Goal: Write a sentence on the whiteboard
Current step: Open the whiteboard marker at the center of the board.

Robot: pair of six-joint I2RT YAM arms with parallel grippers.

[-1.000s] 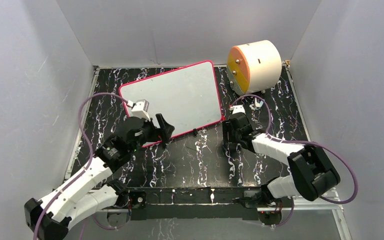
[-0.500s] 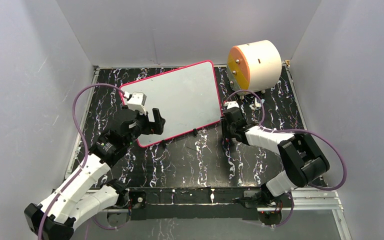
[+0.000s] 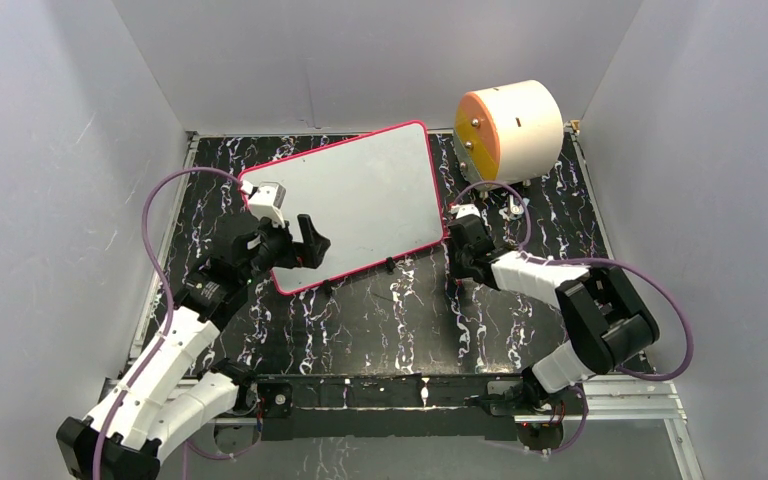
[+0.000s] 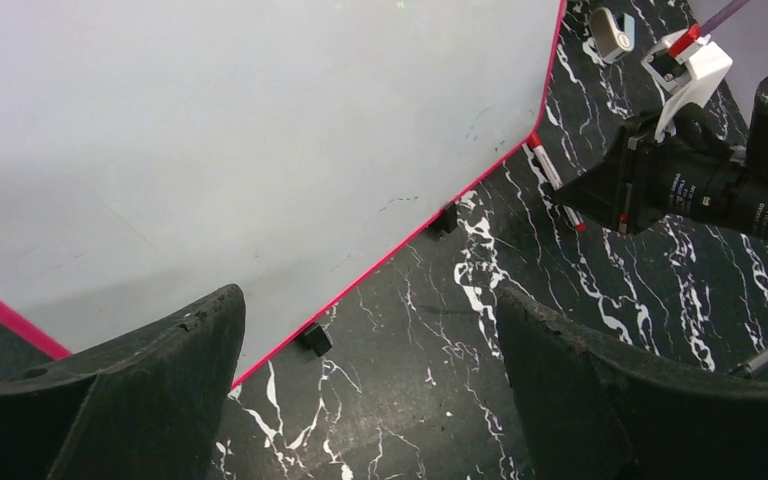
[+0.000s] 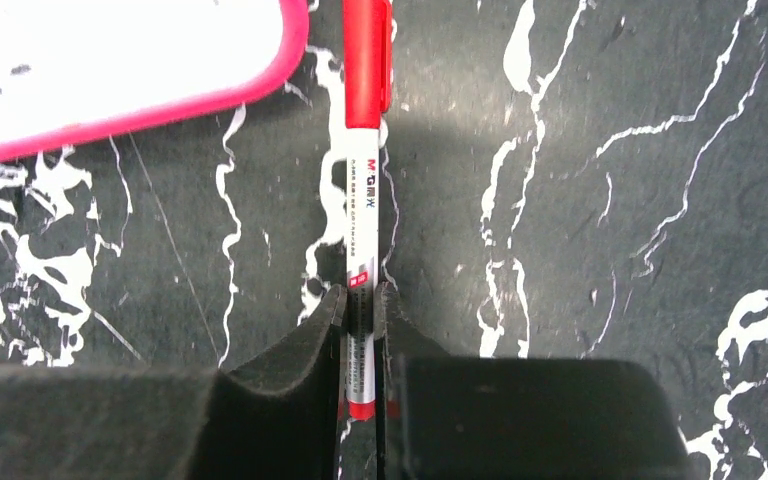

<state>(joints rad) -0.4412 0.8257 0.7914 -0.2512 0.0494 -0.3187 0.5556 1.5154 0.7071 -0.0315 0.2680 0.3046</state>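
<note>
Left gripper (image 4: 370, 350): jaws spread wide, grasping nothing, above whiteboard's near corner.
Whiteboard (image 3: 360, 195): flat on table (image 3: 380, 320), between the 2 grippers, partly beneath the left one, pink frame just left of the right one.
Right gripper (image 5: 360, 310): clenched on marker (image 5: 363, 200) barrel, red cap pointing ahead of fingers.
Cylinder (image 3: 515, 130): beyond right gripper, apart.

The left arm (image 3: 175, 345) stretches from its near-left base toward the far middle, wrist turned to the right. The left gripper (image 3: 295, 245) hangs there with its jaws spread wide and nothing between them. The right arm (image 3: 545, 278) folds sharply at the elbow out on the right, its forearm running left, and the right gripper (image 5: 360, 300) points downward with its jaws pinched tight on one end of a marker (image 5: 363, 200).
</note>
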